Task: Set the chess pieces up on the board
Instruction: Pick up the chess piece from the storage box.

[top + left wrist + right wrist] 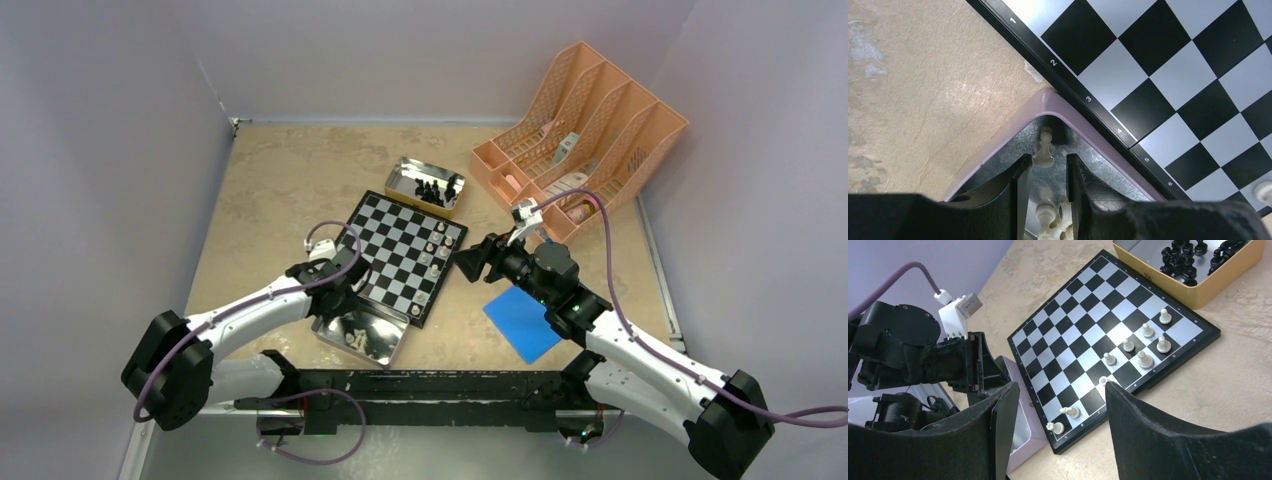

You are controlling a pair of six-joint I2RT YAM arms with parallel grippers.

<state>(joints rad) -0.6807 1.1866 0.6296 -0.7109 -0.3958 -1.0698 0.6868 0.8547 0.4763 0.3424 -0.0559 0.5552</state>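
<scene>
The board [385, 240] lies flat at the centre of the bench [270, 200] in the top view. A few cream-white pieces [1144, 360] stand along its right-hand side, and most of its squares are bare. The black pieces [432, 190] are heaped in a tin [400, 180] just beyond the board's far edge.

A second tin [345, 340], with its rim against the board's near edge, holds the remaining white ones. In the left wrist view a cream-white pawn [1043, 150] stands upright in the corner of this tin, at lower centre of the frame. The left jaws straddle it, partly parted and not clamped. The pawn sits nearer one finger [1020, 172], and a gap shows on the other side.

The right jaws hang spread wide and empty above the board's right edge. A blue flat square [522, 322] lies below them.

The risks I see:
- **Off-centre pawn:** the nearer finger would meet it first and could tip it or push it into the corner wall.
- **Tin rim:** it is close to both fingertips, so a finger could catch it and drag the tin into the board, shaking the standing pieces.
- **Loose pieces [1053, 217]:** they lie between the fingers nearer the camera and might be snagged on the lift.
- **Right arm:** it sits near the board, where the two arms could meet.
</scene>
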